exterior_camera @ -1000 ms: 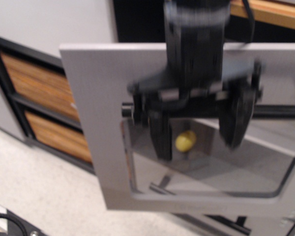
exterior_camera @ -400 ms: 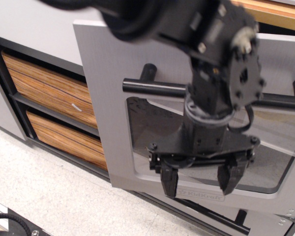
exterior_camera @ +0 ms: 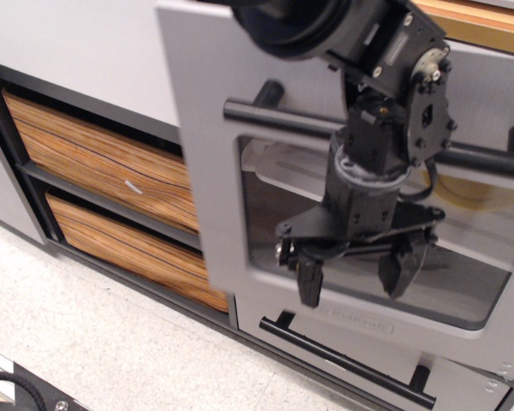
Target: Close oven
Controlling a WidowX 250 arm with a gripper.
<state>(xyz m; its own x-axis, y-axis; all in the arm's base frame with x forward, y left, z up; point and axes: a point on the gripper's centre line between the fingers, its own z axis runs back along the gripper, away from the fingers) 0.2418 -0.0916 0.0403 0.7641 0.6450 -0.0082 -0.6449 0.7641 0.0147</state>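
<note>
The oven's brushed silver-grey door (exterior_camera: 207, 171) stands nearly upright, close to the oven front, with its glass window (exterior_camera: 274, 214) showing a pale tray inside. Its thick black bar handle (exterior_camera: 278, 118) runs across the top of the window. My gripper (exterior_camera: 356, 276) hangs in front of the window, below the handle, fingers pointing down. Its jaws are spread apart with nothing between them. The black fingers (exterior_camera: 309, 281) are close to the door's lower frame; whether they touch it I cannot tell.
Two striped wood-grain drawers (exterior_camera: 94, 163) in a black frame stand to the left of the oven. A small grey drawer with a thin black handle (exterior_camera: 343, 360) sits below the oven door. A speckled pale floor (exterior_camera: 86, 342) lies in front.
The oven door has swung from tilted open towards upright, its left edge shifting right. My arm moved down from the handle to the lower window and followed the door inward.
</note>
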